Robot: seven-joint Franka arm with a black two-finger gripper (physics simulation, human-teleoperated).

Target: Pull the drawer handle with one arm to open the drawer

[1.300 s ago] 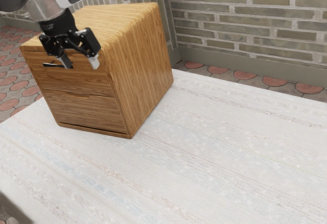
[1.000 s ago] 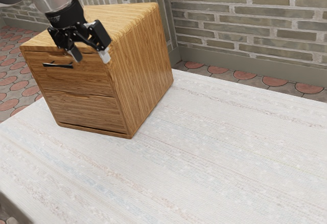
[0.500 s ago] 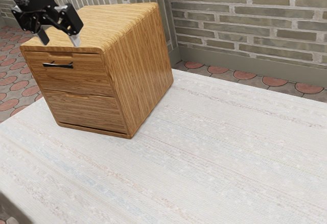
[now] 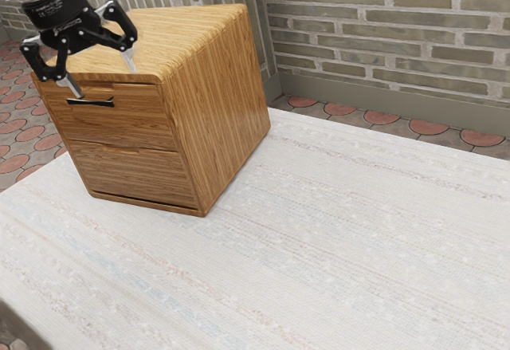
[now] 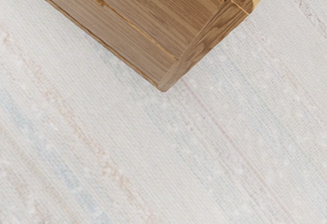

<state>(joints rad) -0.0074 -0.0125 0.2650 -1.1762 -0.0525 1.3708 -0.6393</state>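
A wooden cabinet (image 4: 207, 87) stands on the table at the exterior view's left, with two drawer fronts. The top drawer (image 4: 127, 123) carries a thin black handle (image 4: 90, 102) and sits flush with the cabinet front. My black gripper (image 4: 102, 77) hangs just above that handle at the cabinet's top front edge. It is open wide with nothing between its fingers; one fingertip (image 4: 76, 91) reaches down beside the handle without touching it. The wrist view looks down past the cabinet's lower front corner (image 5: 168, 76) onto the table.
The pale table (image 4: 335, 230) stretches to the exterior view's right and front of the cabinet. A lower drawer (image 4: 135, 171) without a visible handle sits under the top one. A brick wall (image 4: 382, 23) rises behind the table.
My hand rose from in front of the handle, swung up and to the exterior view's left above the cabinet top, and has now dropped back to just above the handle. The drawer has not moved.
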